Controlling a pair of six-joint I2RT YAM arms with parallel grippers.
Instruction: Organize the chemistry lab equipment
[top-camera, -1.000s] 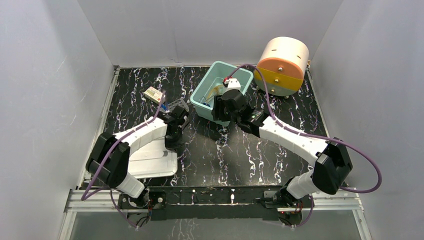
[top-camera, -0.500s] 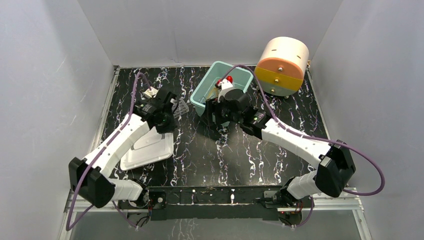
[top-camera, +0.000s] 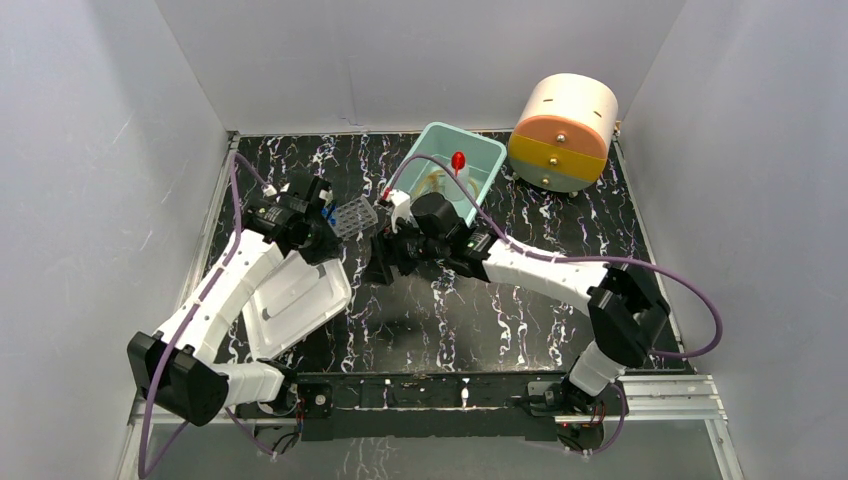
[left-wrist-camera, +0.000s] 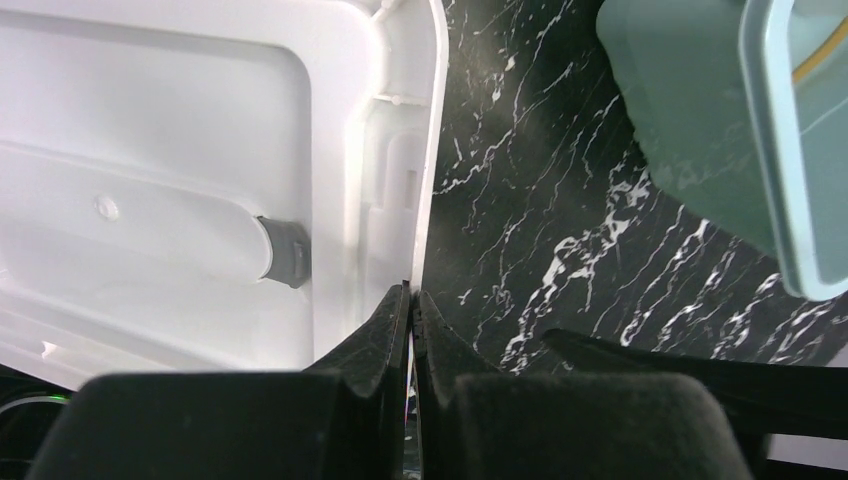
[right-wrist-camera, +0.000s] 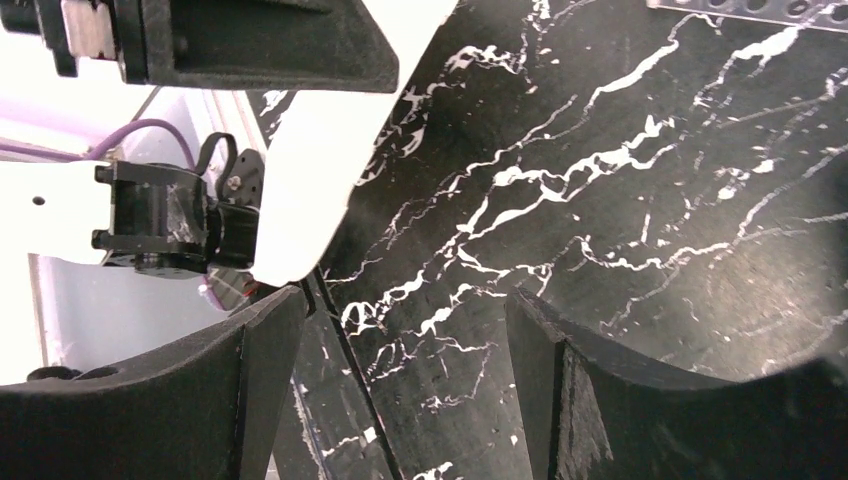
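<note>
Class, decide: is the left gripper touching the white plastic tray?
Touching. The left wrist view shows the left gripper shut, its fingertips pinching the rim of the white plastic tray where the rim's edge runs between them.

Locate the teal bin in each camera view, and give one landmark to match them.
Top external: teal bin at back centre, left of the round drawer unit.
Left wrist: upper right corner, outer wall and rim cut off by the frame edge.
Right wrist: not in view.
Shared landmark: black marble tabletop, seen in all three.
</note>
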